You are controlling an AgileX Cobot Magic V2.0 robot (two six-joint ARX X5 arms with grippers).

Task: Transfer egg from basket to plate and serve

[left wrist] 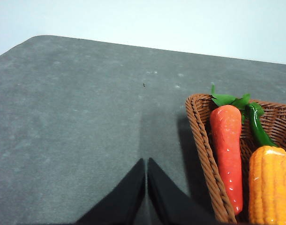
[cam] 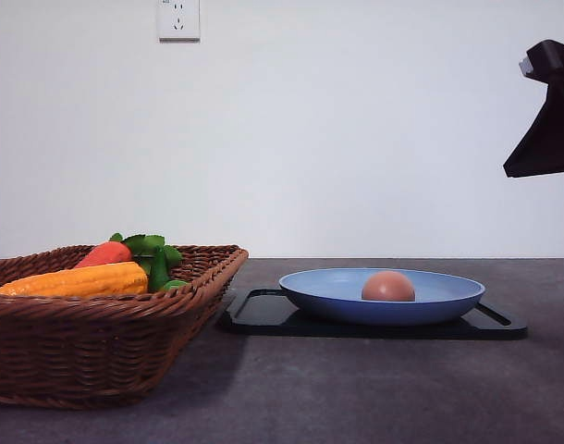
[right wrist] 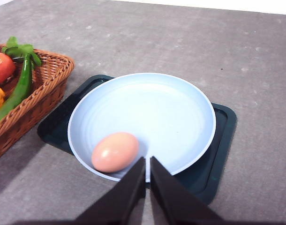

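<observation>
The brownish-pink egg [cam: 388, 287] [right wrist: 115, 152] lies inside the light blue plate [cam: 328, 289] [right wrist: 161, 112], which rests on a black tray. The woven basket [cam: 88, 347] [left wrist: 201, 136] [right wrist: 49, 79] stands at the left and holds vegetables. My right gripper [right wrist: 147, 163] is shut and empty, held high up and off to the right of the plate; its dark body [cam: 547, 116] shows high at the right in the front view. My left gripper [left wrist: 146, 163] is shut with nothing in it, over bare table outside the basket's corner.
The black tray [cam: 263, 313] [right wrist: 218, 154] sits under the plate. In the basket lie a red-orange carrot [left wrist: 227, 150], a yellow corn cob [cam: 79, 280] [left wrist: 270, 187] and a green pepper [right wrist: 18, 89]. Grey table [cam: 356, 388] spreads around; a white wall stands behind.
</observation>
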